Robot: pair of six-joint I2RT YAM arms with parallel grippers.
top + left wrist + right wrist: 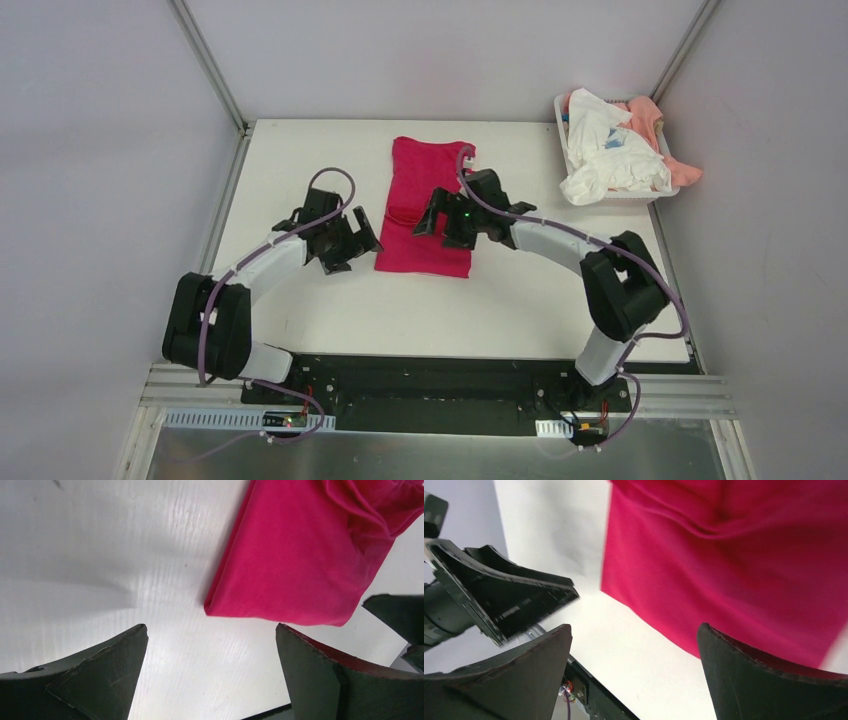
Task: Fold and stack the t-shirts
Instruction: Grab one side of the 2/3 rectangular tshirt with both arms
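Note:
A magenta-red t-shirt (415, 190) lies folded into a long strip in the middle of the table; it also shows in the left wrist view (300, 560) and the right wrist view (734, 565). My left gripper (355, 240) is open and empty just left of the strip's near corner, above bare table (210, 630). My right gripper (440, 222) is open and empty over the strip's near right part (634, 630). White t-shirts (610, 150) and a peach-pink one (660, 130) lie crumpled in the basket.
A white plastic basket (610, 198) stands at the back right corner of the white table (300, 170). Grey walls and metal frame posts close in the back and sides. The left gripper's finger (519, 600) shows in the right wrist view.

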